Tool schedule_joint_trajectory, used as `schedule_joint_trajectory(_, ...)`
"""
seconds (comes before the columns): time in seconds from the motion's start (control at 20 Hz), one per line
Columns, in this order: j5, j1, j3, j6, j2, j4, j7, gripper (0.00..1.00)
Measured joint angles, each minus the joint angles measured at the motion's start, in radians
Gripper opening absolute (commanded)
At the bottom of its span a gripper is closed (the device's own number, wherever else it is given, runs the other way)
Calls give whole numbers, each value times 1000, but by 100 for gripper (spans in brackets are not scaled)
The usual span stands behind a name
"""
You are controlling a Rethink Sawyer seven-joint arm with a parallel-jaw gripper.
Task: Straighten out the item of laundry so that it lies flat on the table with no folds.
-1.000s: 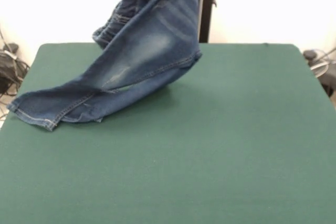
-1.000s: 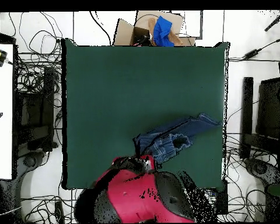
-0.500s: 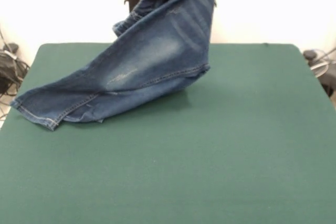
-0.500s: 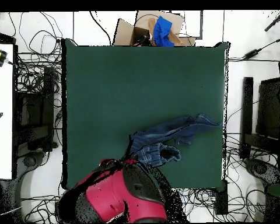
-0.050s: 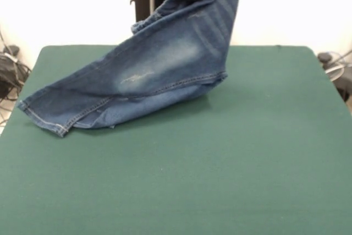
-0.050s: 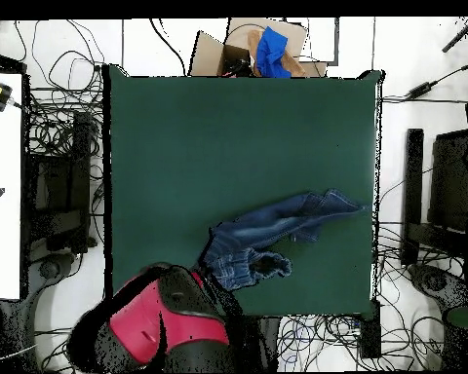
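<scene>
Jeans carried further right in the front view, waist end up, leg hems slid along the desk.

One pair of jeans point(image 5: 159, 72) hangs from above: at the left its hemmed leg ends lie on the one green desk point(image 5: 231, 169) near the left edge, the denim rises slanting to the right, and the gathered waistband leaves the picture at the top edge. A pale faded patch shows mid-leg, and the lower leg is doubled under the upper one. The pincer of the red and black arm point(image 6: 170, 321) is clamped on the waistband. Overhead, the jeans point(image 6: 277, 229) stretch from the arm toward the desk's point(image 6: 228, 136) right edge.
</scene>
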Motion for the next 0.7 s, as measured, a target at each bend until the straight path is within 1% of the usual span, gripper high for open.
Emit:
schedule_joint_trajectory(0.05, -4, 14, -12, 0, 8, -4, 25, 0)
schedule_joint_trajectory(0.1, -13, 45, -41, 0, 27, -14, 92, 0)
schedule_joint_trajectory(0.2, -21, 75, -70, 3, 45, -23, 167, 0)
schedule_joint_trajectory(0.25, -24, 96, -91, 10, 58, -30, 223, 0)
schedule_joint_trajectory(0.3, -24, 125, -121, 28, 75, -40, 313, 0)
schedule_joint_trajectory(0.35, -24, 142, -139, 44, 84, -48, 369, 0)
schedule_joint_trajectory(0.5, -24, 185, -189, 95, 114, -70, 525, 0)
schedule_joint_trajectory(0.55, -24, 193, -198, 103, 121, -74, 554, 0)
schedule_joint_trajectory(0.6, -19, 221, -232, 114, 146, -83, 646, 0)
schedule_joint_trajectory(0.7, -3, 241, -255, 112, 167, -85, 705, 0)
